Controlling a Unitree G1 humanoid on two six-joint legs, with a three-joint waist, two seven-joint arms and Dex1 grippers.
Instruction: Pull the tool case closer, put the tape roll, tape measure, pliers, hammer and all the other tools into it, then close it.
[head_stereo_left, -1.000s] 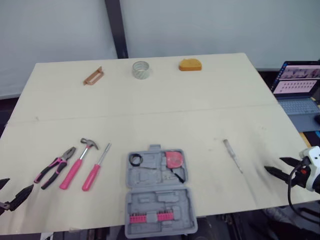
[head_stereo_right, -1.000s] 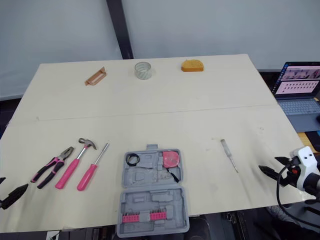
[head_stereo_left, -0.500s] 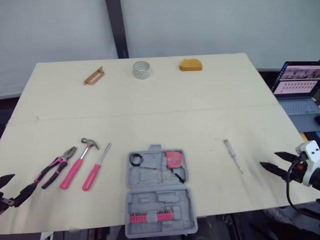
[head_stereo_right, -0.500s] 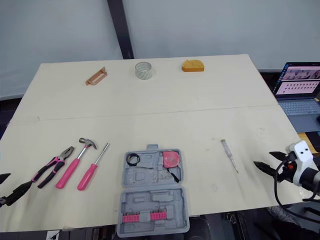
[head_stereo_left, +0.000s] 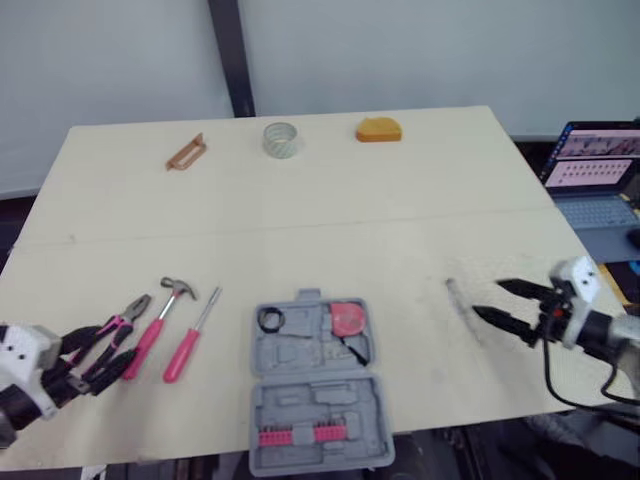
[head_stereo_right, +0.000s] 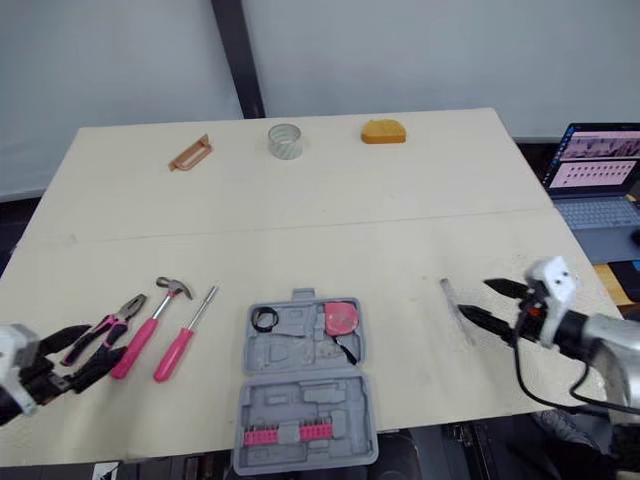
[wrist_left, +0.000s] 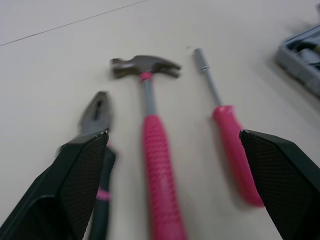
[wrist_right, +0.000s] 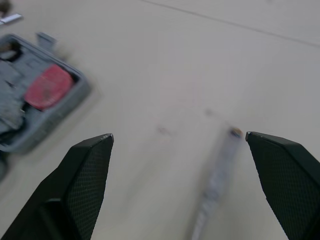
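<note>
The open grey tool case lies at the near edge of the pale table, a red tape measure and a row of pink bits seated in its moulded slots. To its left, the pliers, pink-handled hammer and pink screwdriver lie side by side. The left gripper hovers low over the pliers' handles, fingers spread wide and holding nothing. On the case's other side, the right gripper, equally wide and empty, points at a slim grey tool lying just beyond its fingertips. Along the far edge, well apart from the case, sit a tape roll, an orange object and a small brown handle-shaped piece. A laptop stands open off the table's right side
</note>
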